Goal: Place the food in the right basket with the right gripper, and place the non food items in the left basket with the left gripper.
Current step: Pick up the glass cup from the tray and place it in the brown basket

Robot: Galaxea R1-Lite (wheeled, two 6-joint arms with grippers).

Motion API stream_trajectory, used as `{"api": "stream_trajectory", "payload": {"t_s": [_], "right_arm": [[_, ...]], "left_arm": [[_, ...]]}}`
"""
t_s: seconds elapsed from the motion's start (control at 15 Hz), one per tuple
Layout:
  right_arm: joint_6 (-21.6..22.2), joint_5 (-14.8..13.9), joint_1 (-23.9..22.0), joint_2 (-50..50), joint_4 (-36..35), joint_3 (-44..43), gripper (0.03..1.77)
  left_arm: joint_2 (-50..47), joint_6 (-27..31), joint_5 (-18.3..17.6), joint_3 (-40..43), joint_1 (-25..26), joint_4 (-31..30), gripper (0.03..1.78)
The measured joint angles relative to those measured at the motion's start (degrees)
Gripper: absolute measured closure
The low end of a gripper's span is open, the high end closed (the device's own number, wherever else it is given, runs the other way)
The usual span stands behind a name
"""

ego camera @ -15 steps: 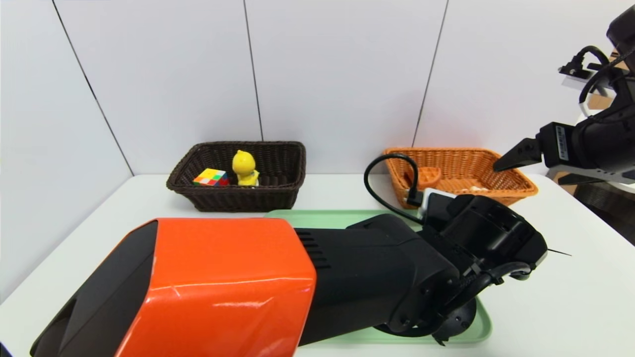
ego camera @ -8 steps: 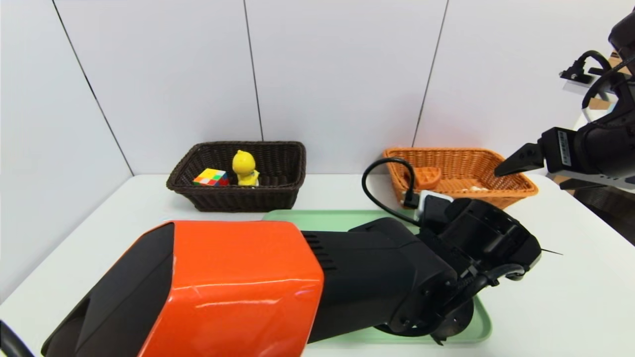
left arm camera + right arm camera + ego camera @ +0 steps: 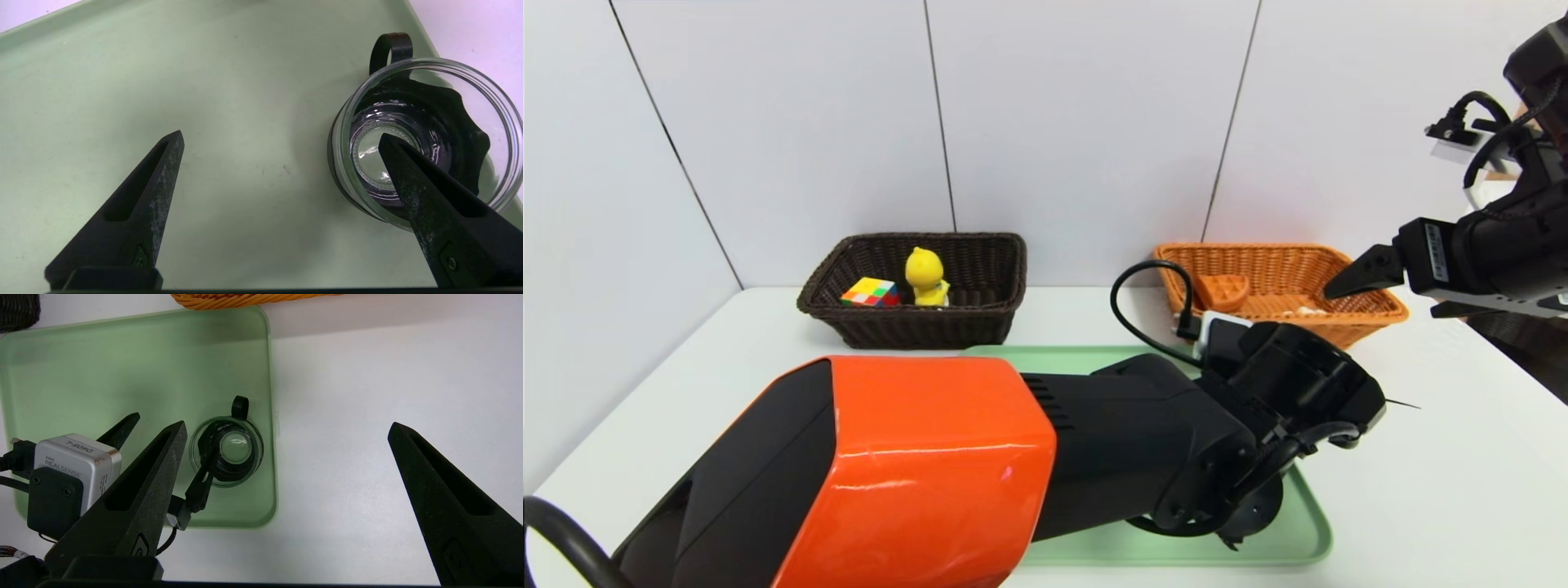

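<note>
A: Since a second ago the left arm (image 3: 1013, 457) has slid a bit forward over the tray (image 3: 1307, 531); the right tool (image 3: 286, 457) has shifted slightly left beside the orange basket (image 3: 1364, 314). Baskets and contents unchanged.

B: Left tool state?

A: Left tool (image 3: 282, 143) is spread wide, gripping nothing. One finger (image 3: 425, 196) has its tip over the mouth of the glass bowl (image 3: 502, 122); the other finger (image 3: 155, 175) is over bare tray, well apart from the bowl. Can't tell whether the finger touches the glass.

B: Right tool?

A: Also wide open, empty, held up in the air by the orange basket's right end, above the bench (image 3: 1462, 457).

B: Where's the bowl?

A: Upright on the tray, near its right edge, dark inside, with a small black loop just beside it. In the right wrist view the bowl (image 3: 226, 451) sits toward the tray's right side with the left tool's finger reaching into it.

B: Rest of the items?

A: Cube (image 3: 870, 291) and duck (image 3: 925, 276) sit side by side in the dark basket (image 3: 915, 327), duck upright. Waffle (image 3: 1223, 290) lies in the orange basket, left part.
</note>
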Motion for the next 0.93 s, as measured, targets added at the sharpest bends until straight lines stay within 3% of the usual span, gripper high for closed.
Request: {"api": "stream_trajectory", "payload": {"t_s": [0.33, 0.93], "right_arm": [[0.02, -0.07, 0.18, 0.02, -0.02, 0.27, 0.10], [0.02, -0.09, 0.22, 0.07, -0.02, 1.15, 0.10]], "left_arm": [[0.05, 1.61, -2.35, -0.02, 0.99, -0.71, 0.12], [1.29, 2.18, -3.36, 0.02, 1.26, -1.40, 0.12]]}}
